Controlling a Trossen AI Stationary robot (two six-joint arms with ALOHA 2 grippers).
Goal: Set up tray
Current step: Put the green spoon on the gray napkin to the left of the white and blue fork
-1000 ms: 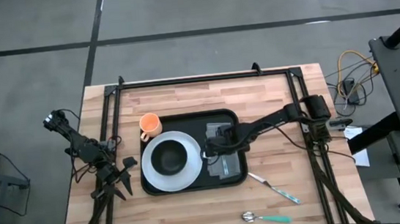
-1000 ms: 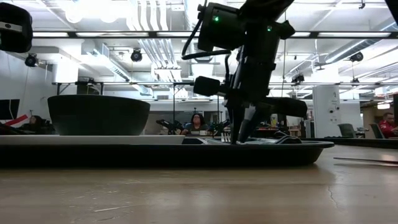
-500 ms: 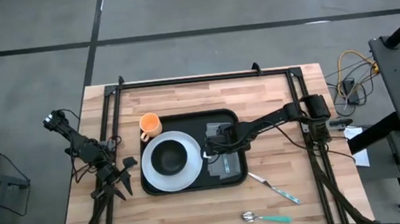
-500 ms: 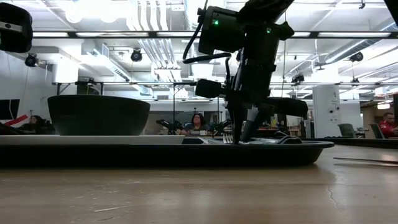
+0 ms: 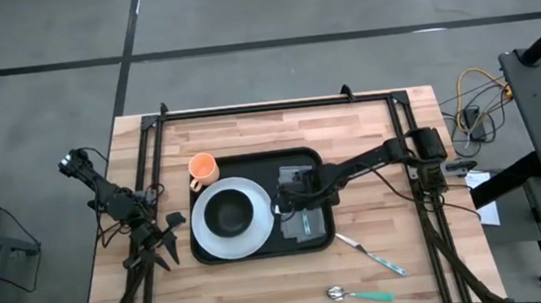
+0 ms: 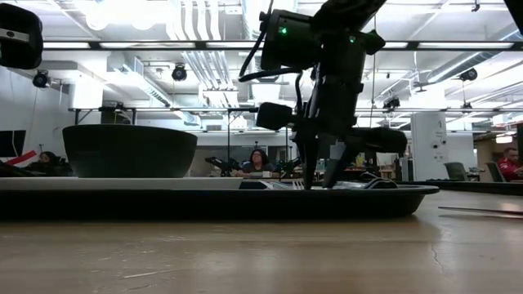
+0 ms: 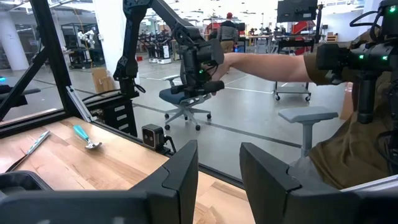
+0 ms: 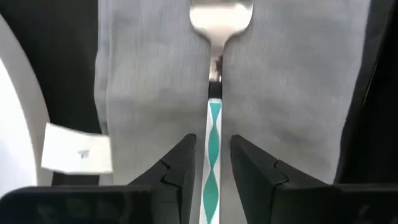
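The black tray (image 5: 252, 163) lies mid-table and shows edge-on in the low view (image 6: 204, 200). On it are a white plate (image 5: 205, 235) holding a black bowl (image 5: 229, 212) and, to the right, a grey napkin (image 5: 308, 229). A fork (image 8: 214, 74) with a teal-and-white handle (image 8: 213, 124) lies flat on the napkin (image 8: 155, 81). My right gripper (image 5: 288, 204) points down over it, open (image 6: 320, 178); its fingers stand on either side of the handle with slim gaps (image 8: 212, 142). My left gripper (image 5: 165, 243) waits open at the table's left edge (image 7: 219, 162).
An orange cup (image 5: 201, 168) stands in the tray's far left corner. A knife (image 5: 372, 255) and a teal-handled spoon (image 5: 359, 294) lie on the bare wood right of and nearer than the tray. A black frame runs along the table's far and side edges.
My right gripper has opened over the napkin: in the low view its fingertips were together a second ago and now stand apart. The fork stays flat on the napkin. The arm itself has hardly shifted.
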